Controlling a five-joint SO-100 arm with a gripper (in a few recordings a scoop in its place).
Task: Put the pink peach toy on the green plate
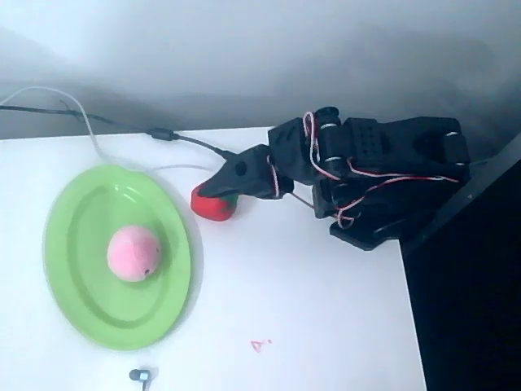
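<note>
- From my overhead view I see the soft, matte, light-pink round peach toy (133, 253) lying on the large light-green oval plastic plate (77, 269), a little right of the plate's middle, with a small dark dimple showing near its lower right edge.
- The green plate sits on the left part of the white table (309, 309), with its rim close to the table's left edge as I see it.
- My black arm (383, 175), with red and white wires looped over its joints, stands folded at the table's right side and reaches left.
- The gripper (213, 189) points left and down, well apart from the peach toy and just past the plate's upper right rim.
- The tip of the gripper sits right over a red strawberry toy with a bit of green showing (215, 207); I cannot tell whether it touches the toy.
- I cannot tell whether the jaws are parted or together: from above the black fingers merge into one dark wedge.
- A dark cable (175, 138) and a thin white one (85, 130) run along the table's far edge at upper left.
- A small red mark (260, 345) shows on the table below the arm, and a small grey metallic object (141, 375) lies at the near edge below the plate.
</note>
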